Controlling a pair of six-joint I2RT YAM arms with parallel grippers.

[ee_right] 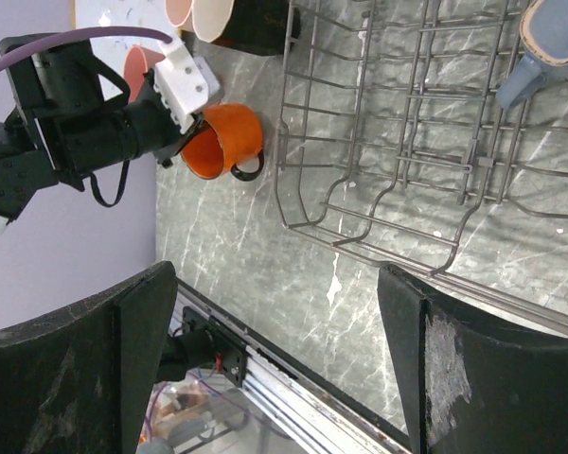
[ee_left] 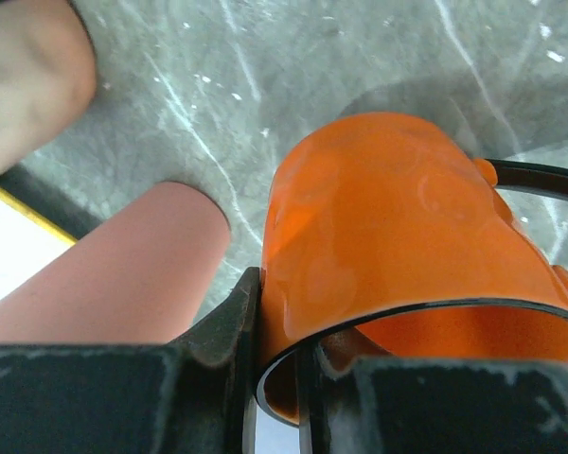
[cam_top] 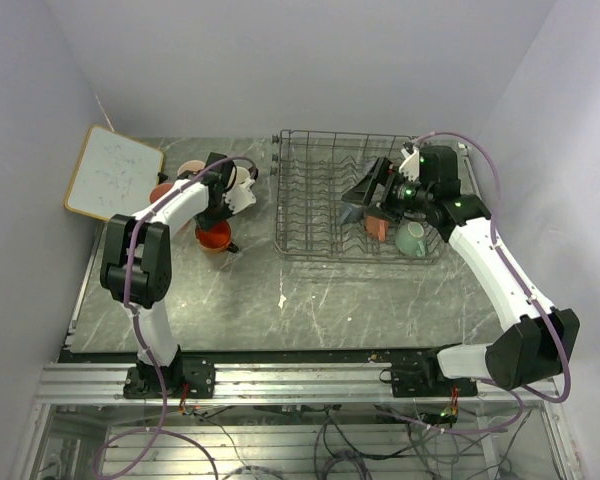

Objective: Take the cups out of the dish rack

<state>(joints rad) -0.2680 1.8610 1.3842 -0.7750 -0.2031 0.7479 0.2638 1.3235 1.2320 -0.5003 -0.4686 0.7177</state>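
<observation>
Clamping the orange mug by its rim, left gripper is holding it tilted, just left of the dish rack. Inside the rack's near right corner, mint green cup and salmon cup are sitting. Over the rack, right gripper is hovering, fingers spread wide apart.

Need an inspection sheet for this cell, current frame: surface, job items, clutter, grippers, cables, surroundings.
Surface: grey marbled tabletop, one small white fleck.
Job's things: dish rack holds mint green cup, salmon cup, grey-blue mug; orange mug and pale pink cup are outside it, to its left.
Clutter: white-faced board.
Grippers: left gripper jaws clamp the orange mug's rim; right gripper open at the rack.
Cables: purple cable along each arm.
Surroundings: pale walls, aluminium rail.
</observation>
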